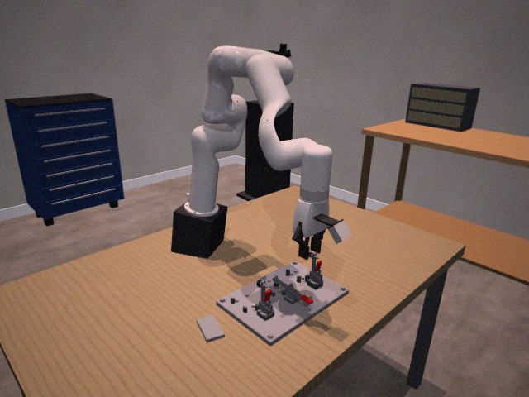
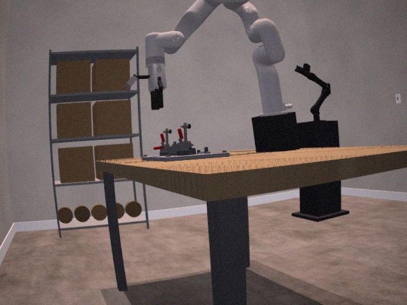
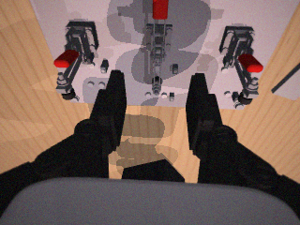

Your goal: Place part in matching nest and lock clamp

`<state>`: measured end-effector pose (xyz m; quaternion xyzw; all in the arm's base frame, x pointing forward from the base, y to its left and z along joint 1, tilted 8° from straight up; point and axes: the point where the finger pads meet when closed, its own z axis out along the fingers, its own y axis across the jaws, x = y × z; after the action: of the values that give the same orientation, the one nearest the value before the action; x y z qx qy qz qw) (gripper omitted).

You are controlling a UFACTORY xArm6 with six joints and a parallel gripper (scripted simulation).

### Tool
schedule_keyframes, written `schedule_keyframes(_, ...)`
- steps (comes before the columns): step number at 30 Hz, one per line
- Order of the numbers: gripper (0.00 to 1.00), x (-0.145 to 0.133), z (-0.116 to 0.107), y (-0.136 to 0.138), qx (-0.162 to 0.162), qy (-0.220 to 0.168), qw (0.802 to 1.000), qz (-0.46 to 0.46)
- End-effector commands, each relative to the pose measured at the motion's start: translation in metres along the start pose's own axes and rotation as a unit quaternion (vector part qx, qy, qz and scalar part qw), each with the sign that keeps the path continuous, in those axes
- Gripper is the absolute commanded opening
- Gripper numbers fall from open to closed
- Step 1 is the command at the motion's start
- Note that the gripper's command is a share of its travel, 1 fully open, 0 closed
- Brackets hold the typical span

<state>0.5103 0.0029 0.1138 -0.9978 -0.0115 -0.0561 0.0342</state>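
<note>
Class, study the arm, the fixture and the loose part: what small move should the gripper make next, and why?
Probably a shift down, towards the fixture. The gripper has nothing between its parted fingers and hangs above the fixture, while the part lies on the table beside it.

The tabletop (image 1: 140, 308) (image 2: 296, 167) looks like pale wood, its lengthwise grain running out to the edges. The fixture plate (image 1: 273, 331) (image 2: 184, 157) (image 3: 127, 96) seems smooth, matt grey metal. Red plastic-looking grips cap the dark metallic clamps (image 1: 264, 309) (image 3: 237, 44). The robot arm (image 1: 267, 81) (image 2: 271, 85) has smooth, softly glossy white casing.
</note>
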Motion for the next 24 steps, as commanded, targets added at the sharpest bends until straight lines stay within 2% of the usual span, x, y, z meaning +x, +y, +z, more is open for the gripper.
schedule_keyframes(1, 0.47, 0.002, 0.001, 0.000, 0.000, 0.002, 1.000, 0.000)
schedule_keyframes(10, 0.47, 0.002, 0.018, 0.000, 0.000, 0.002, 1.000, 0.000)
schedule_keyframes(24, 0.47, 0.002, 0.089, 0.000, 0.000, 0.002, 1.000, 0.000)
